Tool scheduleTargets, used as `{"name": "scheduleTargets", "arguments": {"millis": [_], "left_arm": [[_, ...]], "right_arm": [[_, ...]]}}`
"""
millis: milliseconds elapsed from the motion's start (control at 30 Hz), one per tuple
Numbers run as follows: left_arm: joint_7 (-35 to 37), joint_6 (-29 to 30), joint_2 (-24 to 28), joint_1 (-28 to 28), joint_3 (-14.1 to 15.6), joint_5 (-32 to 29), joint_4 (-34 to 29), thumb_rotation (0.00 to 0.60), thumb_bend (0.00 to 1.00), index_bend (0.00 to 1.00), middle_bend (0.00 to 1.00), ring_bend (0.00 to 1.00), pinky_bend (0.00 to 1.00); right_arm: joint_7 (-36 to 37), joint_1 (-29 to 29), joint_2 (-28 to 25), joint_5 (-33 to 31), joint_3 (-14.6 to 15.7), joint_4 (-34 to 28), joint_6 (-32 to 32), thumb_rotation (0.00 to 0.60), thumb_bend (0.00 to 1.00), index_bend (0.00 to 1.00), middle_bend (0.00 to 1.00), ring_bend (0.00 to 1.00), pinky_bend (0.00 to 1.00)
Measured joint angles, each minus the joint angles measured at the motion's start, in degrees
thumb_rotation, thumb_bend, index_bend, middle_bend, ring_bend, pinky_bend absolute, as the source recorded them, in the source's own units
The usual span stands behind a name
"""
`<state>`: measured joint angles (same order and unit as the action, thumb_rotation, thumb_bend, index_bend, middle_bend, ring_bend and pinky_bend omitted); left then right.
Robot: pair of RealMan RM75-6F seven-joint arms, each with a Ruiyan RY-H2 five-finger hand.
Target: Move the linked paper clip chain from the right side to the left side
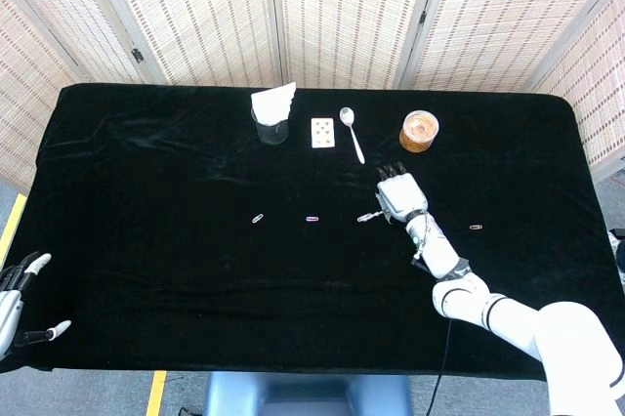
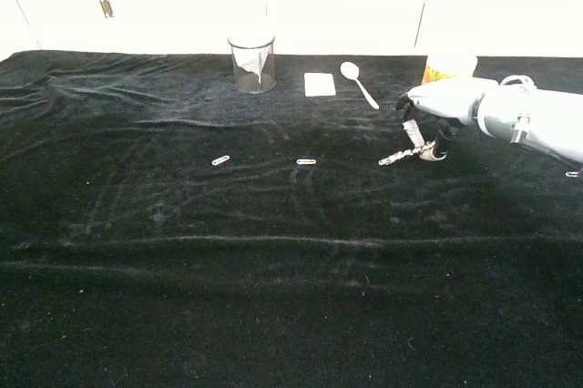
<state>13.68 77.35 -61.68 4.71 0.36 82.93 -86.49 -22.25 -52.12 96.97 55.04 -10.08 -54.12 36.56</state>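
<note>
Now chain under right hand fingertips.

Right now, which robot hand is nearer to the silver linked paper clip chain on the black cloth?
Right. The right robot hand pinches the silver linked paper clip chain at its right end. The left robot hand hangs off the table's near-left corner, far from it.

My right hand low over the table, fingertips pinching the paper clip chain, forearm stretched behind it, my left hand off the table's near-left corner, fingers spread, holding nothing
</note>
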Motion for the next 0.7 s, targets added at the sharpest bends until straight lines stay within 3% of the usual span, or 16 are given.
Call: {"name": "scheduleTargets", "arguments": {"millis": [233, 700], "left_arm": [[-0.4, 0.5, -0.1, -0.3, 0.0, 0.1, -0.1, 0.600, 0.15, 0.00, 0.06, 0.12, 0.10], [-1.9, -0.2, -0.5, 0.0, -0.3, -0.7, -0.6, 0.600, 0.15, 0.00, 0.06, 0.12, 0.10]], "right_arm": [[1.3, 0.7, -1.2, 1.6, 0.0, -3.3, 2.0, 0.600, 0.41, 0.77, 0.13, 0.07, 0.00], [-1.8, 4.5, -11.4, 7.8, 2.8, -29.8, 10.5, 0.600, 0.41, 0.77, 0.12, 0.07, 0.00]]}}
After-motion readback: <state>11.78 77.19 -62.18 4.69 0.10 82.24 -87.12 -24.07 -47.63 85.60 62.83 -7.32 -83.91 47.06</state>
